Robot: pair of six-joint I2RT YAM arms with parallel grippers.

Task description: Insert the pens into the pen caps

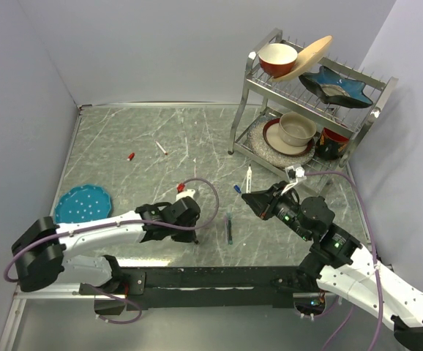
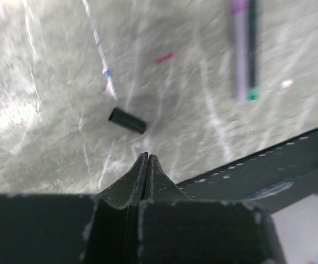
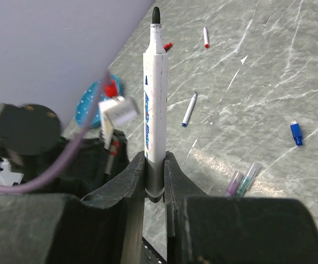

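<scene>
Five pens showed: a black-tipped pen [image 3: 154, 99] clamped upright in the right gripper [image 3: 154, 162], while a red-tipped pen [image 1: 161, 148], a blue-tipped pen, a teal pen and a purple pen lay on the grey veined table [image 1: 124, 131]. Three caps lay there too: a red cap [image 1: 131, 156], a blue cap [image 1: 237, 189], and a black cap [image 2: 127, 120] just ahead of the left gripper [image 2: 146, 160], whose jaws were pinched together on nothing. Pale lilac walls [image 1: 160, 51] enclosed the table, which bore one dish rack [image 1: 249, 73] and one blue plate [image 1: 83, 203].

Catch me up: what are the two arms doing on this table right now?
The right gripper is shut on a white black-tipped pen, tip pointing away from the wrist. The left gripper is shut and empty, its tips just short of the black cap lying on the table. Nothing looks capped yet: the blue cap and red cap lie loose, as do the blue-tipped pen, red-tipped pen, teal pen and purple pen.
</scene>
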